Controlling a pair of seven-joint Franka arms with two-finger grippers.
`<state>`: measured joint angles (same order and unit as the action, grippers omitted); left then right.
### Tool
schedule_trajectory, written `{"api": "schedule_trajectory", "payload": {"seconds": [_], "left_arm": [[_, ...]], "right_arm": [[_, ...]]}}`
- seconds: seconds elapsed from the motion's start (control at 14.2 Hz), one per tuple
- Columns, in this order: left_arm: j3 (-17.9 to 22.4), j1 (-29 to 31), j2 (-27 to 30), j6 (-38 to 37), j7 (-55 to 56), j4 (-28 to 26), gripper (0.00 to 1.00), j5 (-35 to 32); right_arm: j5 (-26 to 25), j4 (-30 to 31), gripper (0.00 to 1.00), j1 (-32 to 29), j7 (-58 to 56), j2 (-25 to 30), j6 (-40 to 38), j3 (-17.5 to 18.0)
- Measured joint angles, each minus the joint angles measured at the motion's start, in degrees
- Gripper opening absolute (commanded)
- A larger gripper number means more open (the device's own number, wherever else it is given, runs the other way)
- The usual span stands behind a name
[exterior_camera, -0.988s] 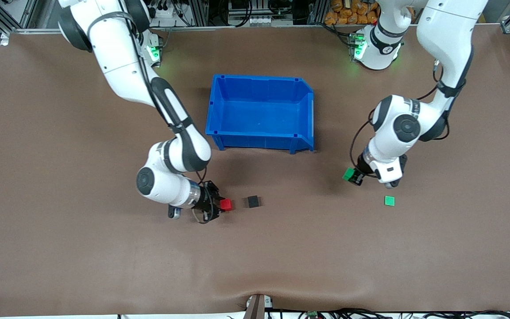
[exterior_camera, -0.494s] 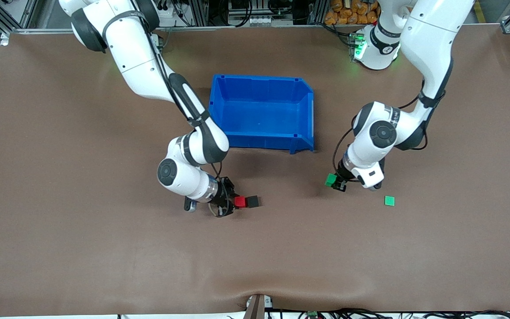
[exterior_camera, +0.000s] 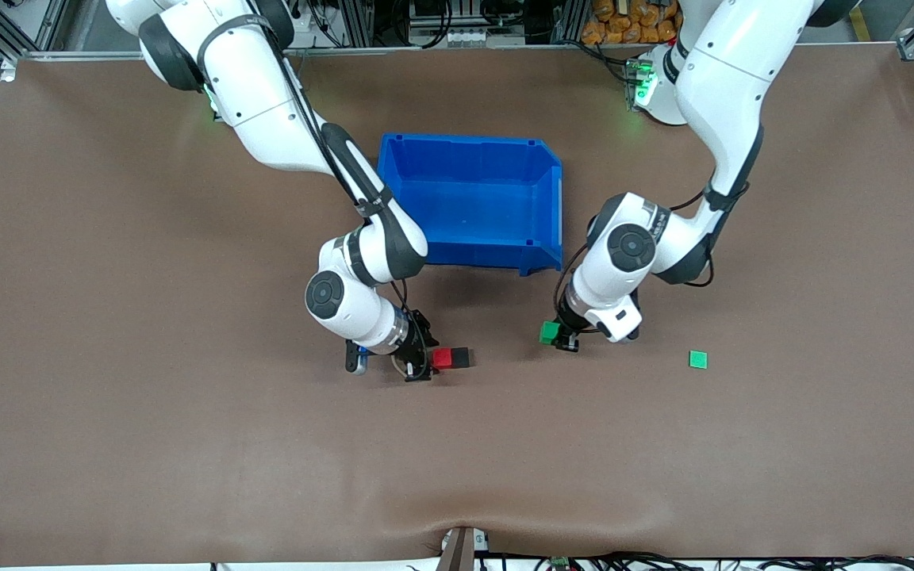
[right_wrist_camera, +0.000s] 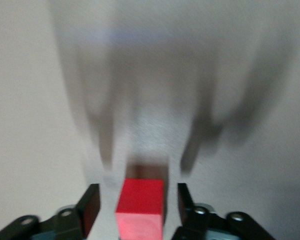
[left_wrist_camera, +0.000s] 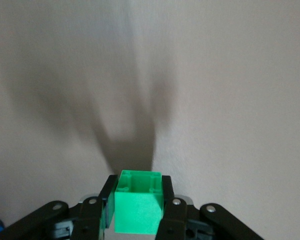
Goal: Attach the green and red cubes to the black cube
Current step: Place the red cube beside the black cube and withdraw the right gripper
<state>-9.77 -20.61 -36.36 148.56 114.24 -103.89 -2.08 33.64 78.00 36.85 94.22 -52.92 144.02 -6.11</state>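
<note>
Carrying the green cube [exterior_camera: 549, 332] clamped, the left gripper [exterior_camera: 558, 339] risked knocking apart the red cube [exterior_camera: 443, 358] and black cube [exterior_camera: 460, 358], since the right gripper [exterior_camera: 425, 362] stood parted around red.

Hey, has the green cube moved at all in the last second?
Yes. Held in the left end effector, the green cube has travelled away from the flat green tile, which stayed put, toward the black cube.
</note>
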Motion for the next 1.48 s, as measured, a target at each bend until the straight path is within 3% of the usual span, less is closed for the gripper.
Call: {"api": "schedule_trajectory", "payload": {"seconds": [0.28,0.56,1.06,1.34,1.48], "left_arm": [[-0.09,-2.48,-4.9,0.0,5.64,7.79,0.0,4.8],[-0.06,-5.76,-8.22,-1.7,6.69,12.92,0.0,8.44],[1.68,-8.86,-12.1,-6.34,8.48,18.8,0.0,8.45],[7.86,-13.95,-12.36,-12.07,9.01,21.64,0.0,8.5],[9.94,-15.41,-12.52,-14.23,9.49,23.15,0.0,8.5]], "right_arm": [[-4.44,-2.42,1.0,-2.24,-1.27,1.78,-1.8,-1.74],[-4.8,-4.49,1.0,-5.29,-6.63,5.86,-16.27,-4.89],[-4.91,-7.73,1.0,-19.49,-37.83,17.91,-37.74,-5.65],[-6.5,-7.8,1.0,-28.58,-60.56,24.16,-49.42,-5.73],[-9.93,-7.84,1.0,-32.19,-69.66,27.2,-55.29,-5.75]]}}
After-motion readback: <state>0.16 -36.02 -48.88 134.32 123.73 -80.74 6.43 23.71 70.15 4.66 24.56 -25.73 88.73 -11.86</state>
